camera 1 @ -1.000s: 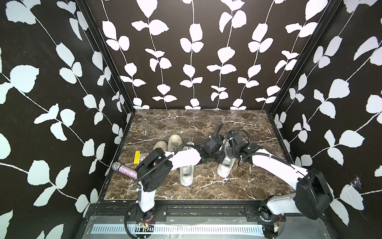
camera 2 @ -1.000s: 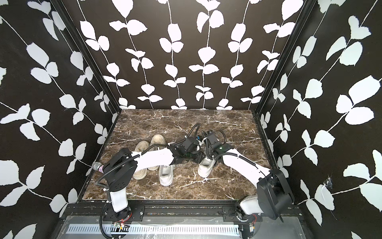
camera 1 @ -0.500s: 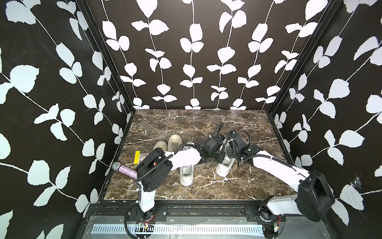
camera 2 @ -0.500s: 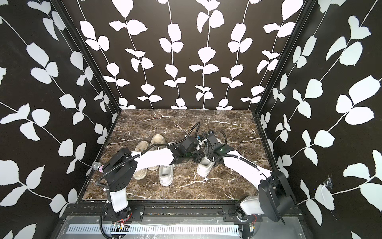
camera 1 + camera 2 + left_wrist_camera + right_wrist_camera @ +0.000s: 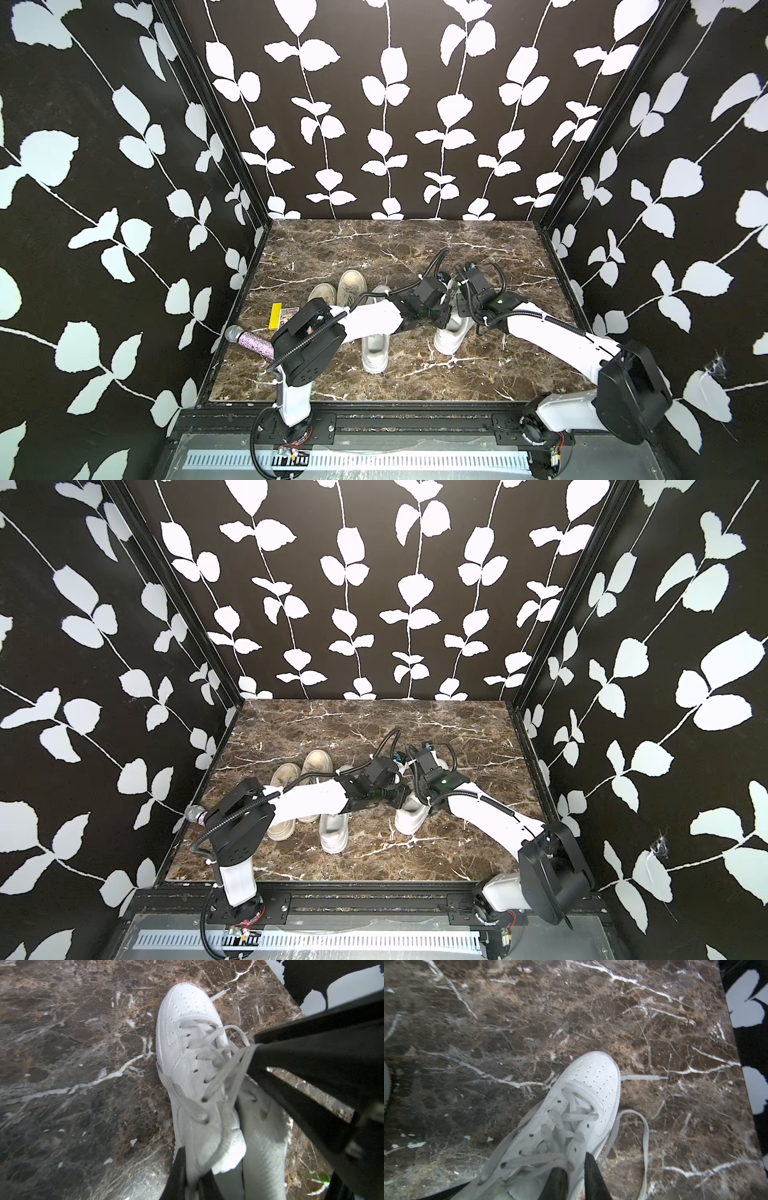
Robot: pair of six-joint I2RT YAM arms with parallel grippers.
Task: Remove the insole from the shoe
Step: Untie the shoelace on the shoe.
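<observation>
left tool [image 5: 193, 1165] clamped on a pale strip over the shoe [image 5: 187, 1043]. right tool [image 5: 573, 1162] at the laces [image 5: 564, 1115], can't tell if it's gripping. Shoe sits on worktop [image 5: 374, 249]; insole hidden, probably inside. Risk: pull lifts whole shoe or grabs lace instead.

insole: cannot be made out in any view; in both top views the grippers cover the opening of the white sneaker [image 5: 451, 338].
pale flap [image 5: 264, 1136]: blurred beside the laces in the left wrist view; tongue or insole, cannot tell.
left gripper [image 5: 194, 1161]: fingers blurred, cut off by the picture edge, pinched on a pale strip over the sneaker.
right gripper [image 5: 574, 1162]: fingers cut off; whether they hold anything cannot be told.
second white sneaker [image 5: 376, 353]: middle under the left arm [image 5: 370, 320].
beige shoes [image 5: 351, 284]: partly behind that arm.
microphone [image 5: 249, 338]: handle end hidden, near the left edge of the surface [image 5: 415, 257].
yellow box [image 5: 275, 316]: print too small to read.
</observation>
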